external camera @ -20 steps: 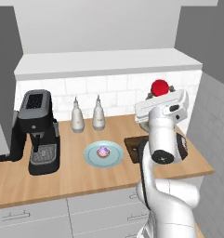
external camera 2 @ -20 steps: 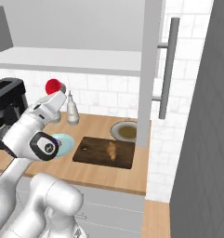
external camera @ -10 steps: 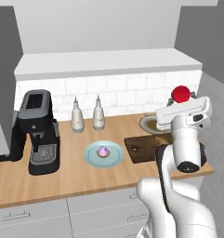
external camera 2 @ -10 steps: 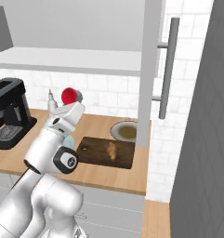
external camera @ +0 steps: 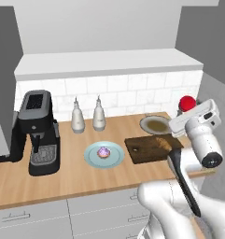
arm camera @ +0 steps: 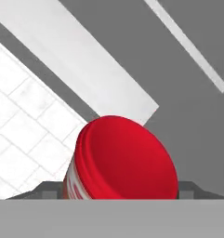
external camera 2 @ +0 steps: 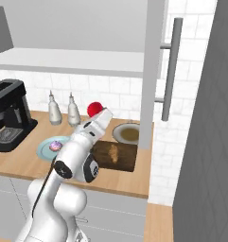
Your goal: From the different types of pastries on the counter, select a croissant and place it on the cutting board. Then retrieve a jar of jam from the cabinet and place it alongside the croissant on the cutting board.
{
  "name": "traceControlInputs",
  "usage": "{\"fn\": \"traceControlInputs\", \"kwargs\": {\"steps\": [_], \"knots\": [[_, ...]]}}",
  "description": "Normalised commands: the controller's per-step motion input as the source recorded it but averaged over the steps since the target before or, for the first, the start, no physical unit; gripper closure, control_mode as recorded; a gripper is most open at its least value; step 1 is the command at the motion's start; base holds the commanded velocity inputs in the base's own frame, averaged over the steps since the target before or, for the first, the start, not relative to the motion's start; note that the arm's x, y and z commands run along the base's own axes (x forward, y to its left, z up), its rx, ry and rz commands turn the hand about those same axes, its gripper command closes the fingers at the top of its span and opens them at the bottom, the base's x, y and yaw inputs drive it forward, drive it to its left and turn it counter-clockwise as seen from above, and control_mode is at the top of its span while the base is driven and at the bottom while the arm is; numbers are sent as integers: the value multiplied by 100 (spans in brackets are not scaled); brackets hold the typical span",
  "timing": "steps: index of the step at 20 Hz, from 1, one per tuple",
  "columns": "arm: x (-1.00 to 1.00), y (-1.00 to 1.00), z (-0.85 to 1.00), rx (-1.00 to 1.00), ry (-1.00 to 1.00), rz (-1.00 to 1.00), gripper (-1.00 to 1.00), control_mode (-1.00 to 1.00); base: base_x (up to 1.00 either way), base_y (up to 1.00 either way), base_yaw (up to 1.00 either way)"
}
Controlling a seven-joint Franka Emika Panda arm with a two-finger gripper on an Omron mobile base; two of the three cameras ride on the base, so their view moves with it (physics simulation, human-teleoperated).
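Red jar of jam (external camera: 186, 102) in end effector (external camera: 183, 112), above cutting board (external camera: 149, 148)

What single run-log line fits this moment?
stage: carrying jam | gripper: shut on jar | croissant: on cutting board | jar: above counter

Flat, even rendered lighting; soft shadow cast under the cabinet (external camera: 109, 63) ledge; no glare; edges slightly pixelated, nothing defocused.

My table (external camera: 86, 179) carries a black coffee machine (external camera: 38, 133) at the left, two white bottles (external camera: 87, 115) by the tiles, a blue plate (external camera: 103, 155), the board (external camera: 149, 148), and a bowl (external camera: 155, 124).
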Motion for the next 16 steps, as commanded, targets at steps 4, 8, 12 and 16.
{"fn": "traceControlInputs", "kwargs": {"steps": [4, 8, 12, 16], "knots": [[54, -31, -100, 5, 74, 22, 100, -100, 0, 0, 0], [24, -17, -28, 5, 26, 9, 100, -100, 0, 0, 0], [70, -4, -81, 0, 23, 18, 100, -100, 0, 0, 0], [100, 2, -100, 1, 52, 52, 100, -100, 0, 0, 0]]}}
